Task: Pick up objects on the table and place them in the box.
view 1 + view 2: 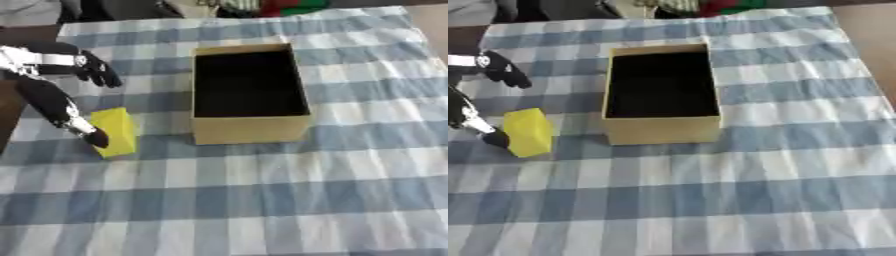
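Our left hand (52, 85) spread open, thumb tip above and short of yellow block (115, 131), fingers above far side, not yet closed: straddling for grasp, we judge. Box (249, 127) to the right of block, empty. Right hand out of view.

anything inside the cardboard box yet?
Nothing visible inside the cardboard box: its interior reads as plain dark shadow, though that could hide something flat. The yellow block is still outside, on the checked cloth by the left hand.
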Motion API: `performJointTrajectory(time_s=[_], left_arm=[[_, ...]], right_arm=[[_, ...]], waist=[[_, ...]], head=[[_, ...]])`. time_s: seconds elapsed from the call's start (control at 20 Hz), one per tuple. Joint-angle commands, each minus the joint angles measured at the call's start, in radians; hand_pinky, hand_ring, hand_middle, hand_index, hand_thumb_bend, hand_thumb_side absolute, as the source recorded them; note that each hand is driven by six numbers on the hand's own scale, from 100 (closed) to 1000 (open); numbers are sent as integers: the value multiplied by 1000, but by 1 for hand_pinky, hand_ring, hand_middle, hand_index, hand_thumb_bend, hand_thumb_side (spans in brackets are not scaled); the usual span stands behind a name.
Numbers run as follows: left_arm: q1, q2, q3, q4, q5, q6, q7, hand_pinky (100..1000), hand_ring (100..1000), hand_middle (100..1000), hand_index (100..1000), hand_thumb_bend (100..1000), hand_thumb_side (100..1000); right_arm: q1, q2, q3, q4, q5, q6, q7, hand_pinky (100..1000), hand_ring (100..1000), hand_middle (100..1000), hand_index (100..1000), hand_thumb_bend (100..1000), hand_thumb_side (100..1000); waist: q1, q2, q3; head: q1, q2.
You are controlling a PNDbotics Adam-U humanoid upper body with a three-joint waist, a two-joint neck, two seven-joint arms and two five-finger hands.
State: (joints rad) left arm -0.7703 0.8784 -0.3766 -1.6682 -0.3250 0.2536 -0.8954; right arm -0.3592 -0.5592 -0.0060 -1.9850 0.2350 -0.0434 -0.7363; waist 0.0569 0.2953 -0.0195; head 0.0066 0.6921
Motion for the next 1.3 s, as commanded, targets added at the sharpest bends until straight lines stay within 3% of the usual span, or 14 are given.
performJointTrajectory(time_s=[0.05, 0.45, 0.7, 1.0, 1.3], left_arm=[[-21, 33, -14, -15, -72, -9, -12, 921, 899, 833, 867, 932, 397], [-22, 25, -55, 46, -264, -98, -12, 917, 907, 845, 866, 938, 331], [-30, 4, -63, 97, -256, -104, -12, 917, 905, 847, 874, 916, 254], [-38, -21, -66, 129, -200, -71, -12, 919, 911, 856, 882, 909, 236], [-42, -29, -84, 157, -247, -84, -12, 913, 913, 860, 874, 897, 174]], right_arm=[[-6, -17, -4, -15, -7, 2, 2, 821, 774, 738, 807, 100, 619], [-3, -14, 2, -15, -11, 4, 10, 822, 774, 738, 807, 100, 618], [-2, -10, 3, -15, -13, 7, 14, 823, 774, 737, 808, 100, 619], [1, -5, 3, -15, -15, 10, 15, 824, 774, 737, 807, 100, 617], [1, -3, 3, -15, -16, 11, 16, 825, 774, 737, 808, 100, 616]], waist=[[0, -17, -1], [0, -16, -2], [0, -14, -3], [0, -12, -6], [-1, -11, -7]], head=[[4, -2], [5, -5], [8, -5], [7, -5], [9, -6]])
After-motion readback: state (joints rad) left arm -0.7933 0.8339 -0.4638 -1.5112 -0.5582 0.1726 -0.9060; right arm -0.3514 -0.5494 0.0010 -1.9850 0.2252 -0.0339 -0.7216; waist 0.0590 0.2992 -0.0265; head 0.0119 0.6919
